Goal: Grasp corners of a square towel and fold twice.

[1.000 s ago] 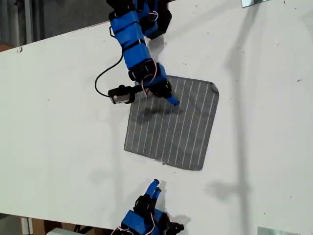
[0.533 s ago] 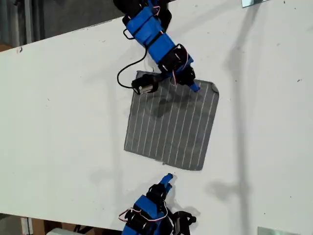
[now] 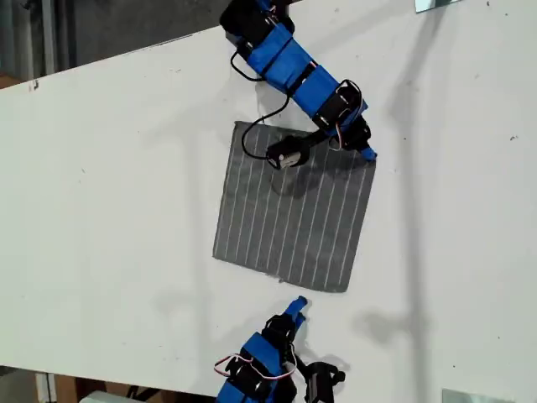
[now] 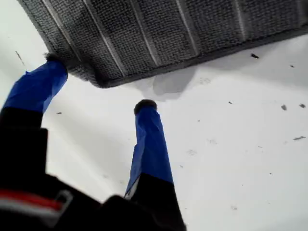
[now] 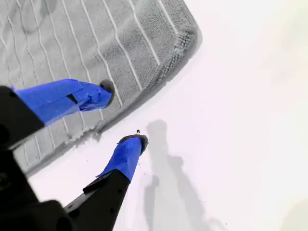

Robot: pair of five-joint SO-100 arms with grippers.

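Note:
The grey pinstriped towel [image 3: 289, 210] lies flat and unfolded on the white table [image 3: 109, 185]. My second gripper [image 3: 367, 152] reaches in from the top of the exterior view and hovers at the towel's upper right corner as that view shows it. In the second wrist view this gripper [image 5: 120, 115] is open, straddling the towel's edge short of the slightly curled corner [image 5: 187, 33]. My first gripper [image 3: 295, 305] comes from the bottom of the exterior view, just below the towel's lower edge. It is open [image 4: 96, 91], low over the table.
The second arm's wrist camera [image 3: 281, 155] and its looping black cable [image 3: 252, 138] hang over the towel's top part. Metal pieces sit at the exterior view's top right [image 3: 436, 4] and bottom right [image 3: 474, 396]. The table's edges run along that view's top left and bottom left.
The second arm swung toward the exterior view's right, from over the towel's upper middle to its upper right corner. The first gripper shifted right and a little closer to the towel's lower edge.

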